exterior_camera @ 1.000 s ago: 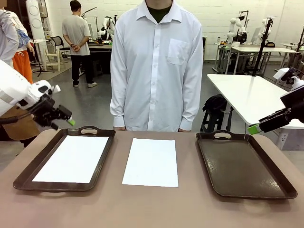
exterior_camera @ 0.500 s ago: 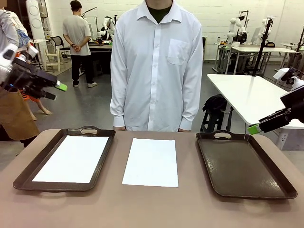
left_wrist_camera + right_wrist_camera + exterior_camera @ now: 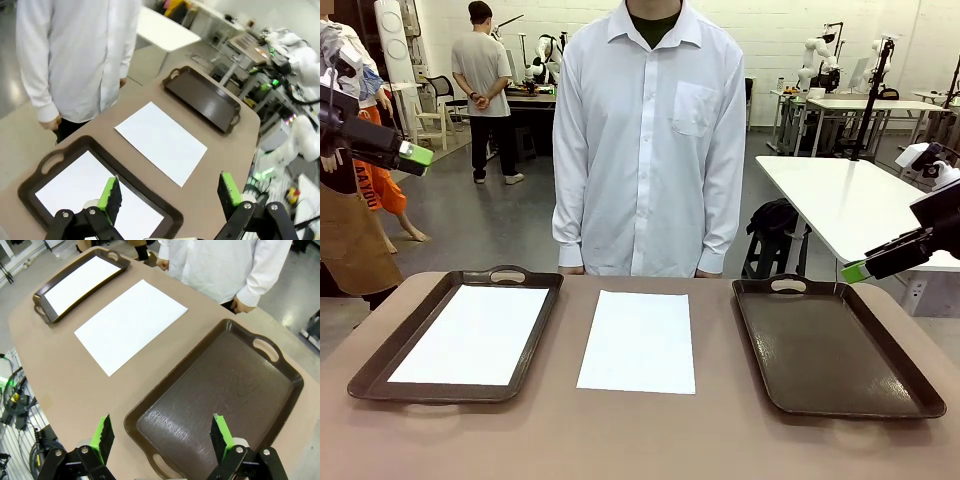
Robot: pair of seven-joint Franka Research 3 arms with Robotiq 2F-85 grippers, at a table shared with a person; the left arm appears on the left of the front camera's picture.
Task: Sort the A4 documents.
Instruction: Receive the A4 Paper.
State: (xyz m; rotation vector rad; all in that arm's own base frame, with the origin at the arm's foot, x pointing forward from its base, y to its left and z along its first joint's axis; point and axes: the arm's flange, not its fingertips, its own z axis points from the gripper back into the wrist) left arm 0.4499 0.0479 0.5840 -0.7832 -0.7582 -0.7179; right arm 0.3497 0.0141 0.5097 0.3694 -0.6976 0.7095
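One A4 document (image 3: 638, 341) lies flat on the bare table between two dark brown trays. Another A4 document (image 3: 470, 333) lies inside the left tray (image 3: 380, 365). The right tray (image 3: 830, 345) holds nothing. My left gripper (image 3: 415, 155) hangs high at the left edge, well above the left tray. The left wrist view shows this gripper (image 3: 170, 192) open and empty over the tray's sheet (image 3: 85, 192). At the right edge, my right gripper (image 3: 855, 270) hovers above the right tray's far corner. It (image 3: 162, 435) is open and empty over that tray (image 3: 225, 390).
A person in a white shirt (image 3: 650, 140) stands at the far edge of the table, arms down at the sides. A white table (image 3: 840, 200) stands behind on the right. The near strip of the brown tabletop (image 3: 640, 440) is bare.
My left arm has lifted up and swung left, away from the left tray's far corner. The right arm, sheets and trays have not moved.
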